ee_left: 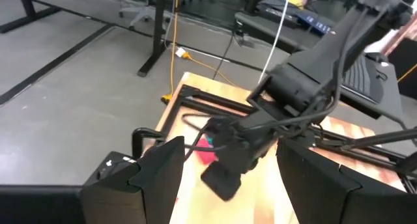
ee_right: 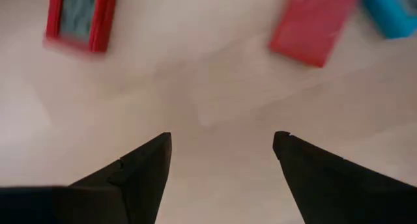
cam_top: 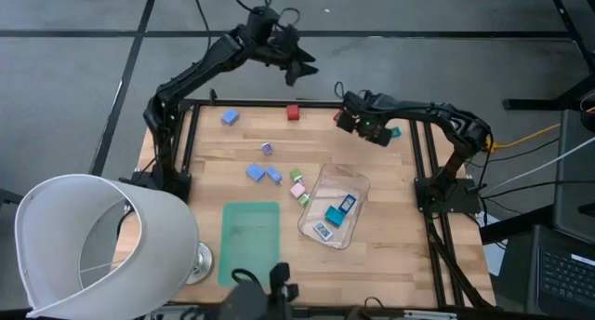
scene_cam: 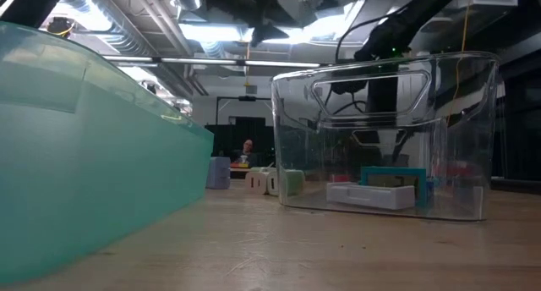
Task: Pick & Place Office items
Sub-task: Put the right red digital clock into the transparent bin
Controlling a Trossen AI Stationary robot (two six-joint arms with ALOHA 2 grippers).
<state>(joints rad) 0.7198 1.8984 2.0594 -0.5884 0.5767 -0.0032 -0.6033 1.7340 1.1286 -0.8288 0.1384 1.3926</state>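
Small blocky office items in blue, pink and light green [cam_top: 274,175] are scattered mid-table on the wooden table [cam_top: 390,190]; teal labelled pieces [cam_top: 337,216] are held inside the clear plastic rectangular tray [cam_top: 358,185]. Two red pieces [ee_right: 316,22] and a blue one are seen on bare wood beyond the right hand [ee_right: 221,146], spread open and empty. The left hand [ee_left: 225,165], parted and empty, is raised beyond the table's far edge.

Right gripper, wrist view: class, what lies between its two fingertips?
Only bare wood of the table shows between the open right gripper fingertips; two red pieces lie beyond.
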